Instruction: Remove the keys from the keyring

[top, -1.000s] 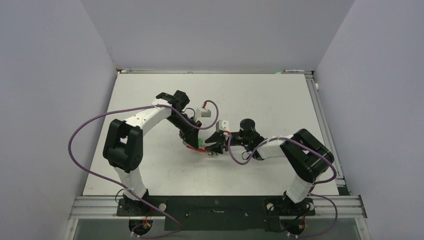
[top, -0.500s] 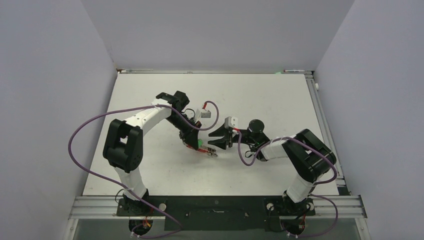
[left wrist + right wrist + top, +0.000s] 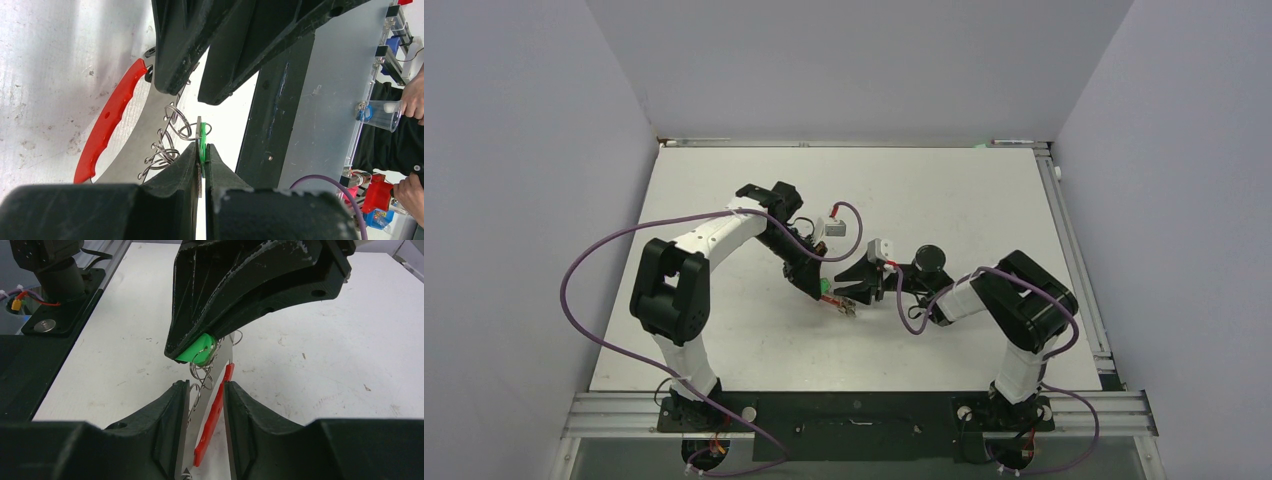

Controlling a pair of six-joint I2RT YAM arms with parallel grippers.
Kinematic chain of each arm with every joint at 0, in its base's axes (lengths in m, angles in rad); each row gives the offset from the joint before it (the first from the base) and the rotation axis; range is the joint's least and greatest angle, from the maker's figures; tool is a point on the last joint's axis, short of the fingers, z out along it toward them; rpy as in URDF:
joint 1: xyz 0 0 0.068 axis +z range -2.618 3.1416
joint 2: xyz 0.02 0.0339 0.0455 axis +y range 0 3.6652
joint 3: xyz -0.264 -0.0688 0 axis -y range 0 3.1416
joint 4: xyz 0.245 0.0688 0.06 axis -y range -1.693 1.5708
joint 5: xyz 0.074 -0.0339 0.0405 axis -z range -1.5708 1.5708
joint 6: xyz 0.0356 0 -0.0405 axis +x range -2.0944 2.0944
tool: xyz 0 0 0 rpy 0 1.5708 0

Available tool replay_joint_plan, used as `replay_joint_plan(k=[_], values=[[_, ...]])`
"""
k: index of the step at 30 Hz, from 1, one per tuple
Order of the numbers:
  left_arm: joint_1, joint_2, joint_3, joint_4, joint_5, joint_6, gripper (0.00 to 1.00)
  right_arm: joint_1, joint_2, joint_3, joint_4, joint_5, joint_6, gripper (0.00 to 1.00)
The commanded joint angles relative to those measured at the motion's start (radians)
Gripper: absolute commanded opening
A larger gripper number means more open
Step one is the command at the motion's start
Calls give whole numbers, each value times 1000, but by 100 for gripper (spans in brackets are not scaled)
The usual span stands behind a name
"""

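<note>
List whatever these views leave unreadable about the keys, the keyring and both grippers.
- Top view: the small silvery metal keys are too small to count.
- Left wrist: the green-headed key has its blade hidden inside the left gripper.
- Right wrist: whether the right gripper clamps the red-banded silvery keyring is unclear; the bottom edge cuts the ring off.

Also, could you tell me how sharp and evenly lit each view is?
Top external: soft, even light, but the keys are too small to resolve. Left wrist: the left gripper is blurred, the green-headed key in its jaws sharp, the table shows sheen. Right wrist: the right gripper is soft, the keyring beyond sharper.
</note>
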Motion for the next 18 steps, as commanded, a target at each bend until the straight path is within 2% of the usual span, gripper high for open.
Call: replay_joint_plan(k=[1,13,18], values=[[-7,-42,37,-23,64,37,0,14,24,31,132,-47,30,32],[-21,-47,44,-46,66,62,0,31,71,44,198,-50,76,30],[-23,-49,48,-50,69,65,0,37,77,40,205,-50,77,25]])
